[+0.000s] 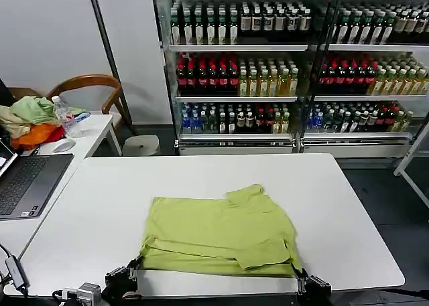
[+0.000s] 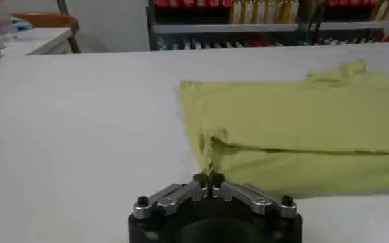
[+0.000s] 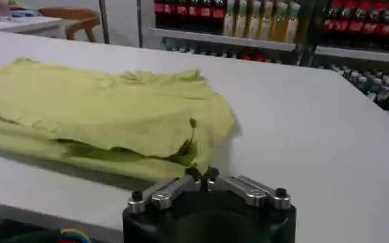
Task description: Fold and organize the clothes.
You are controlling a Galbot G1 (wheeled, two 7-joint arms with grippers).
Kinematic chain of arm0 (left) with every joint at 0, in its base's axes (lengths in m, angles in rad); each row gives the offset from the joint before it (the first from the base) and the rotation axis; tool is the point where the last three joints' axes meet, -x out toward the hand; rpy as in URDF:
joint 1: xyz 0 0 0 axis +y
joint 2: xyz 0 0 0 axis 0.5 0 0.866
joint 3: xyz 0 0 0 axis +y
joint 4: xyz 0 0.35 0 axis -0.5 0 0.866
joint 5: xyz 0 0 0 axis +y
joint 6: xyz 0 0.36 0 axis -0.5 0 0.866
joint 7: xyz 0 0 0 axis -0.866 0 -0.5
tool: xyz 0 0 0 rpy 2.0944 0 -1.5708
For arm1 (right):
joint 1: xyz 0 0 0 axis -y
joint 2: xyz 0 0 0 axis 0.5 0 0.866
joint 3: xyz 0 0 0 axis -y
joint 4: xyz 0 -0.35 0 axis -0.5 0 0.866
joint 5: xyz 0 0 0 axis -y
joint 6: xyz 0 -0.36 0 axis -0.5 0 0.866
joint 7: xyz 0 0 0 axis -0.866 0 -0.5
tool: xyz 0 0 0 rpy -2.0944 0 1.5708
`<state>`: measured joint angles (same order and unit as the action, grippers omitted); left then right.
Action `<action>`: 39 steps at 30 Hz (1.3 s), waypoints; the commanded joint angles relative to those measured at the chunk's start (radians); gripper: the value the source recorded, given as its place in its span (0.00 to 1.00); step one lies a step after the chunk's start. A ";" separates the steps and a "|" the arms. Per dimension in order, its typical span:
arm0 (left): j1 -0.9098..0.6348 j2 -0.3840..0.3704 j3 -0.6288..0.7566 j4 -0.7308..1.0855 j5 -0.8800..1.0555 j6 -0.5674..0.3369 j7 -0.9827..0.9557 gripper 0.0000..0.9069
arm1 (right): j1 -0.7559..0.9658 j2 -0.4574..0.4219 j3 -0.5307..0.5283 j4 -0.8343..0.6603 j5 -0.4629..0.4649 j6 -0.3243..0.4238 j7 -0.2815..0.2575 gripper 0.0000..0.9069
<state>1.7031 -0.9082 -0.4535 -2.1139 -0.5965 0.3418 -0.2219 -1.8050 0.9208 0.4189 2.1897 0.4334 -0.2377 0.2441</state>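
Table [image 1: 94,205]: white, wide, with drink coolers behind.
T-shirt [image 1: 218,229]: lime yellow-green, partly folded, lying at the table's near middle; lower edge doubled over.
Left gripper [image 1: 133,266]: at the near-left corner, fingertips pinched together on the fabric.
Right gripper [image 1: 299,272]: at the near-right corner, likewise clamped on cloth.

The setting is judged to be a test lab or office fitted out as a mock shop. Two glass-fronted drinks coolers [image 1: 288,65], stocked in rows with bottled beverages, are placed at twelve o'clock against a plain white wall. A white work table [image 1: 100,205] is set before them. At ten o'clock, a second white desk [image 1: 90,128] is seen, on which an open laptop [image 1: 27,182], a computer mouse [image 1: 64,145] and a heap of garments [image 1: 30,122] are kept, with a wooden chair [image 1: 94,92] behind it.
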 commanded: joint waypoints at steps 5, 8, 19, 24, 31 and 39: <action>-0.054 0.007 -0.057 -0.085 -0.028 0.024 -0.007 1.00 | 0.007 -0.022 0.103 0.108 0.039 -0.043 -0.002 1.00; -0.105 0.011 -0.067 -0.073 -0.063 0.016 0.008 1.00 | 0.082 -0.040 0.155 0.118 0.141 -0.078 -0.003 1.00; -0.462 0.015 0.077 0.195 -0.078 0.019 0.103 1.00 | 0.680 0.006 -0.140 -0.150 0.245 -0.273 0.058 1.00; -0.550 0.006 0.128 0.276 -0.076 0.020 0.133 1.00 | 0.866 0.062 -0.240 -0.302 0.229 -0.308 0.115 1.00; -0.660 0.004 0.192 0.403 -0.082 0.035 0.150 1.00 | 1.041 0.148 -0.305 -0.518 0.236 -0.340 0.076 1.00; -0.756 0.000 0.260 0.532 -0.081 0.028 0.200 1.00 | 1.114 0.231 -0.361 -0.674 0.233 -0.320 0.054 1.00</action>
<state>1.1276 -0.9109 -0.2895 -1.7810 -0.6755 0.3673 -0.0791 -0.9285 1.0435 0.1728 1.7912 0.6500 -0.5280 0.3070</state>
